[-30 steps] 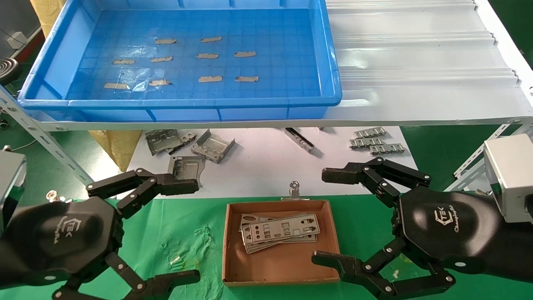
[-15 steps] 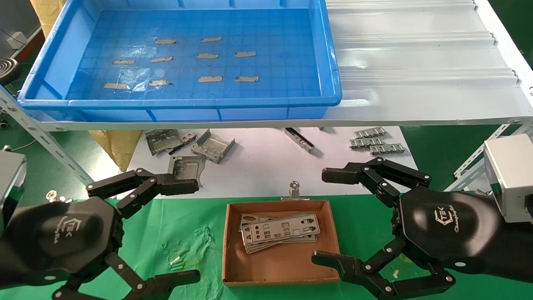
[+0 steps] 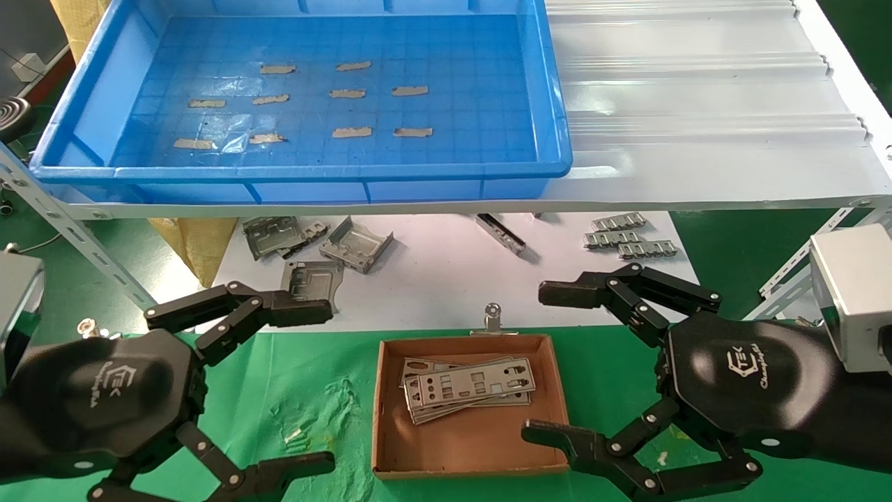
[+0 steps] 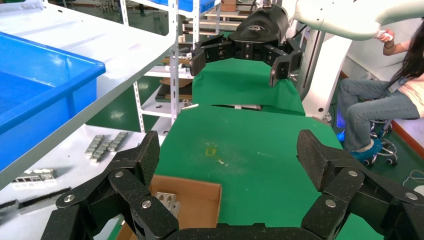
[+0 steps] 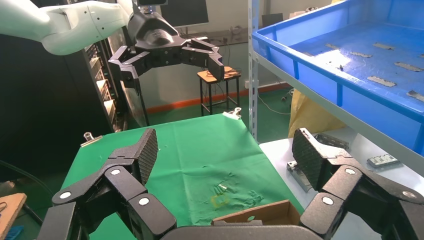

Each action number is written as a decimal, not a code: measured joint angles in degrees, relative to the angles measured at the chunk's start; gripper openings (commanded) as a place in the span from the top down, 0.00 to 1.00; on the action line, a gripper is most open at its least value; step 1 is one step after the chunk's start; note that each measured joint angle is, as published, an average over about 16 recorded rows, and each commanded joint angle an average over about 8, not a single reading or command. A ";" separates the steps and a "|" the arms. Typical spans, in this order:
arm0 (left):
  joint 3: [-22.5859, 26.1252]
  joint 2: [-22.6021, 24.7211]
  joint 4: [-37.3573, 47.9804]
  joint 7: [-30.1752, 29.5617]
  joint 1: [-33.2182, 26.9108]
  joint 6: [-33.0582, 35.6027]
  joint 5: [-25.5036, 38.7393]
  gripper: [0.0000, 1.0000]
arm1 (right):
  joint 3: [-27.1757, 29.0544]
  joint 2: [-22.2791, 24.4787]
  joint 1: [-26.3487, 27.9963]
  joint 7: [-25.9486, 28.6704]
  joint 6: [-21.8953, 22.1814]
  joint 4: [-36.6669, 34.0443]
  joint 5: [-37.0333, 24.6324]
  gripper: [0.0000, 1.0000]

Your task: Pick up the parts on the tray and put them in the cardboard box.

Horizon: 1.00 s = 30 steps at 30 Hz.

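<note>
Parts point(image 3: 468, 388) stacked in cardboard box point(image 3: 390, 418). Tray point(image 3: 97, 104) holds only tape scraps point(image 3: 352, 132). Left gripper point(image 3: 317, 387) and right gripper point(image 3: 550, 362) flank the box, both spread, holding nothing.

Glossy plastic tray point(image 3: 90, 111), metal parts point(image 3: 468, 385)

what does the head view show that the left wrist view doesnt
Only the head view shows the tray's floor, bare of parts with only tape scraps, the full stack of parts in the box, and the brackets. Only the left wrist view shows a seated person and shelving behind the right gripper. Both show the box, the green cloth, ribbed strips, and both grippers open, the left gripper beside the box.
</note>
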 measured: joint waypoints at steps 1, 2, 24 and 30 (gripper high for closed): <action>0.00 0.00 0.00 0.00 0.00 0.00 0.00 0.00 | 0.00 0.00 0.00 0.00 0.00 0.00 0.00 0.00; 0.00 0.00 0.00 0.00 0.00 0.00 0.00 0.00 | 0.00 0.00 0.00 0.00 0.00 0.00 0.00 0.00; 0.00 0.00 0.00 0.00 0.00 0.00 0.00 0.00 | 0.00 0.00 0.00 0.00 0.00 0.00 0.00 0.00; 0.00 0.00 0.00 0.00 0.00 0.00 0.00 0.00 | 0.00 0.00 0.00 0.00 0.00 0.00 0.00 0.00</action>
